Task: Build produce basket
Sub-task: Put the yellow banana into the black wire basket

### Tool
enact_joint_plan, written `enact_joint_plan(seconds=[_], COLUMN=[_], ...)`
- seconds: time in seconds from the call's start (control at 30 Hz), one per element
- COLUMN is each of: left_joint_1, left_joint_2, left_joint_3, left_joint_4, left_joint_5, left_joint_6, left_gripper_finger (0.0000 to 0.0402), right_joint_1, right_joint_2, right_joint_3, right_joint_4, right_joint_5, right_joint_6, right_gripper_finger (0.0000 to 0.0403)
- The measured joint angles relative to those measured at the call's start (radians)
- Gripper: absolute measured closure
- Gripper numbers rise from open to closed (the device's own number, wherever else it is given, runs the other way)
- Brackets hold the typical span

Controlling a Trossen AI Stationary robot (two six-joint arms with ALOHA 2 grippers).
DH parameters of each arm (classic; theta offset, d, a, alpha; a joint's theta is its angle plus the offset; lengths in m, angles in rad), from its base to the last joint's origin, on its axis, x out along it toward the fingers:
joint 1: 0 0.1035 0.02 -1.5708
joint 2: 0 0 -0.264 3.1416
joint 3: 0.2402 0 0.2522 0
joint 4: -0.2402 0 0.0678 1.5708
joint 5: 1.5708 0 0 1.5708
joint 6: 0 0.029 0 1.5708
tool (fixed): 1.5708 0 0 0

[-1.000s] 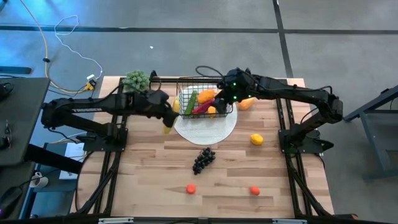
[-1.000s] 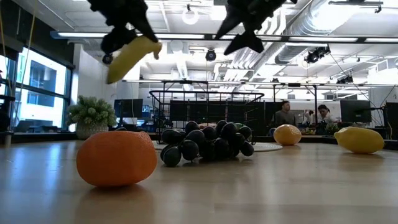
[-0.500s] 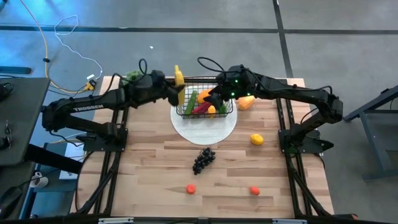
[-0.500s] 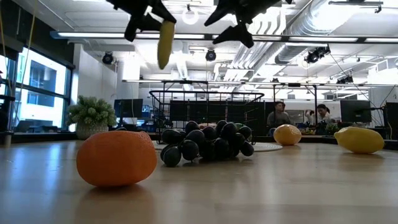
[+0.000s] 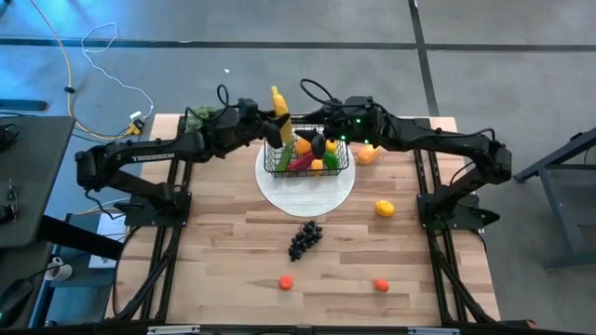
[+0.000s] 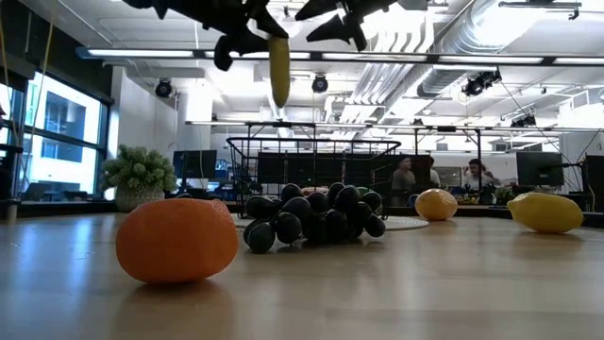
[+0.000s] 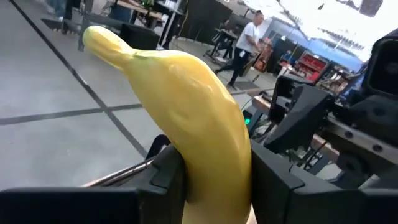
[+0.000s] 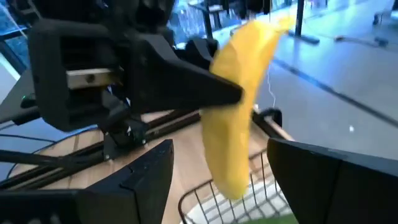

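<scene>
Broadly, the wooden table (image 5: pixel 223 261) fills the high view, with both dark arms reaching in over its far half; the left arm (image 5: pixel 140 158) stretches from the left side and the right arm (image 5: pixel 447 144) from the right, their ends near each other above the basket. Next in size, the round white plate (image 5: pixel 307 194) lies at the far middle of the table, and the black wire basket (image 5: pixel 306 160) stands on it; inside show a green cucumber (image 5: pixel 304 146), a red chilli (image 5: pixel 300 162) and orange pieces, packed close together. Beside the left arm, at the table's far left corner, sits a leafy green bunch (image 6: pixel 139 175).

Held high, the left gripper (image 7: pixel 211 186) is clamped on the banana (image 7: pixel 180 112), its two dark fingers pressing either side of the fruit's lower part; the banana hangs over the basket's left far edge, roughly upright in the low view, well above the wire rim. Facing it, the right gripper (image 8: pixel 217 180) hovers over the basket with its fingers spread apart and nothing between them.

Loose produce lies nearer the front: a dark grape bunch (image 5: pixel 304 238) at the middle of the table; a lemon (image 5: pixel 384 208) to its right; an orange mango (image 5: pixel 371 154) just right of the basket, partly under the right arm; two small oranges (image 5: pixel 286 282) (image 5: pixel 381 285) near the front edge, well apart.
</scene>
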Motion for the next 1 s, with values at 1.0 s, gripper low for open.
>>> enact_joint_plan(seconds=[1.0], left_joint_1=[-0.031], left_joint_2=[0.041], left_joint_3=[0.0], left_joint_4=[0.179], left_joint_5=[-0.014], left_joint_6=[-0.064], left_gripper_finger=[0.0282], right_joint_1=[0.015], right_joint_2=[0.067], right_joint_3=[0.0], right_joint_4=[0.078], right_joint_5=[0.091], right_joint_6=[-0.014], right_gripper_finger=[0.0162])
